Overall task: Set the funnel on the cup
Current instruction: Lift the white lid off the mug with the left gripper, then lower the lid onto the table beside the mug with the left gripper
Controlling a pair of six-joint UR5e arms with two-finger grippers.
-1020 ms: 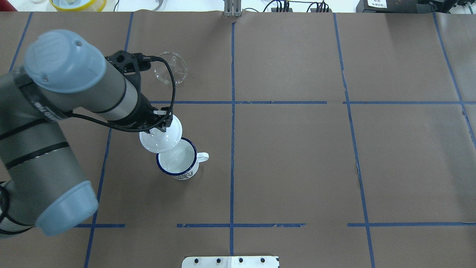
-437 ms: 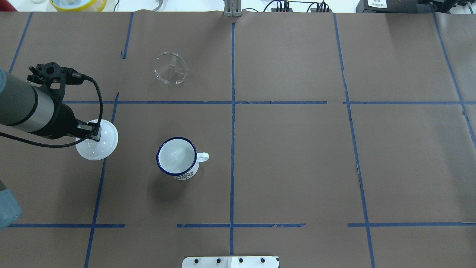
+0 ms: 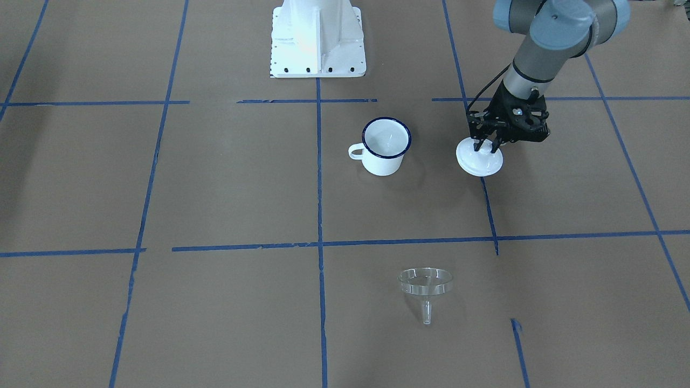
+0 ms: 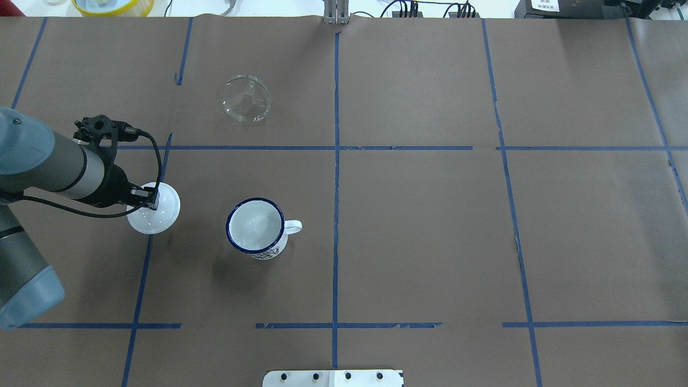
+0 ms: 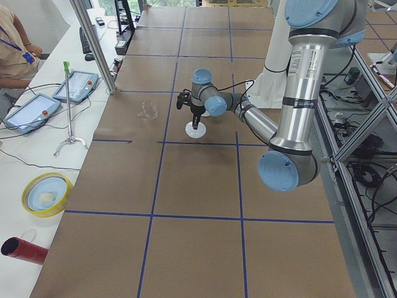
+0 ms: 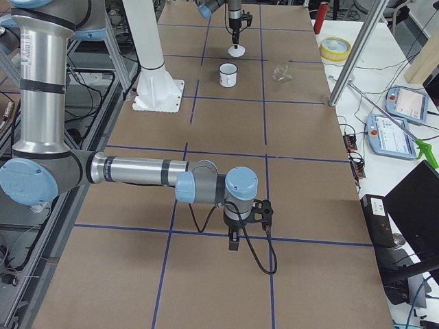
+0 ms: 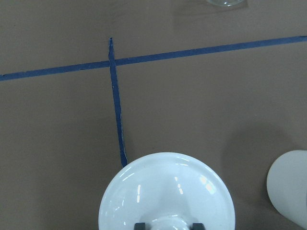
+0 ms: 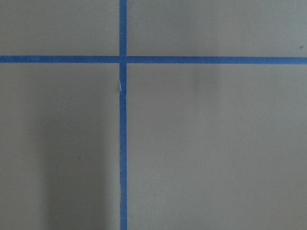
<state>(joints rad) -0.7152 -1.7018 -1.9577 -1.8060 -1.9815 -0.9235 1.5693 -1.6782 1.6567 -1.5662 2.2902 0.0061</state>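
The clear funnel point(image 4: 245, 99) lies on its side on the far part of the brown paper, also in the front view point(image 3: 425, 283). The cup point(image 4: 255, 228), a white mug with a dark blue rim, stands open and empty with its handle to the right. My left gripper point(image 4: 148, 198) is shut on the knob of a white domed lid point(image 4: 156, 215) and holds it low, left of the cup and apart from it. The left wrist view shows the lid point(image 7: 165, 196) and the cup's side point(image 7: 290, 187). My right gripper point(image 6: 234, 243) shows only in the right side view, far from both; I cannot tell its state.
Blue tape lines cross the brown paper. The robot's white base point(image 3: 318, 37) stands at the table's near edge. A yellow bowl point(image 4: 113, 5) sits beyond the table's far left edge. Teach pendants point(image 5: 77, 87) lie on a side bench.
The left gripper carried the lid from over the cup's rim away to the left, then came back slightly right and lower. The cup now stands uncovered. The funnel has not moved.
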